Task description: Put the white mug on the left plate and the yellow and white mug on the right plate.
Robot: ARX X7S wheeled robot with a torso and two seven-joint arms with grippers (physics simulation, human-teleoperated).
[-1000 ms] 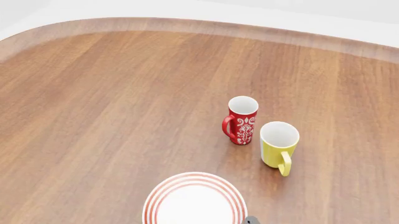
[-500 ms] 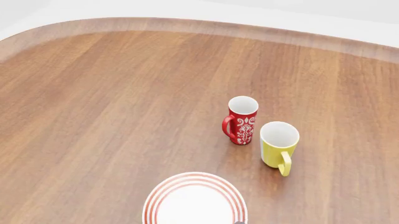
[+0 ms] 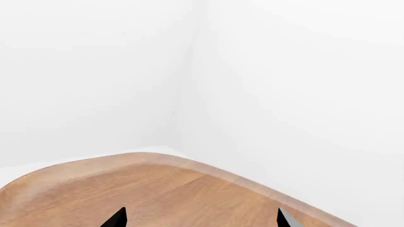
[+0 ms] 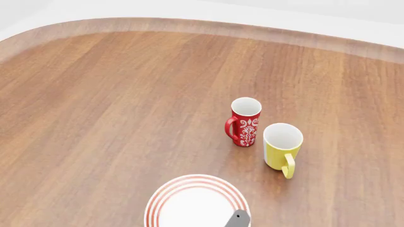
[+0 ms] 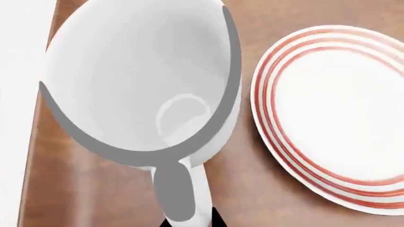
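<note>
Bare simulated room: rounded wooden table point(image 4: 113, 104), blank white walls point(image 3: 284, 71), no furnishings

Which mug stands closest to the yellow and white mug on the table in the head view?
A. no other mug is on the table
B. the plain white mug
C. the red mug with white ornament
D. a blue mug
C: the red mug with white ornament stands just beside the yellow and white mug, farther from the camera, with a small gap between them.

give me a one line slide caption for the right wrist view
White mug seen from above, beside a red-ringed plate on the wooden table.
</note>
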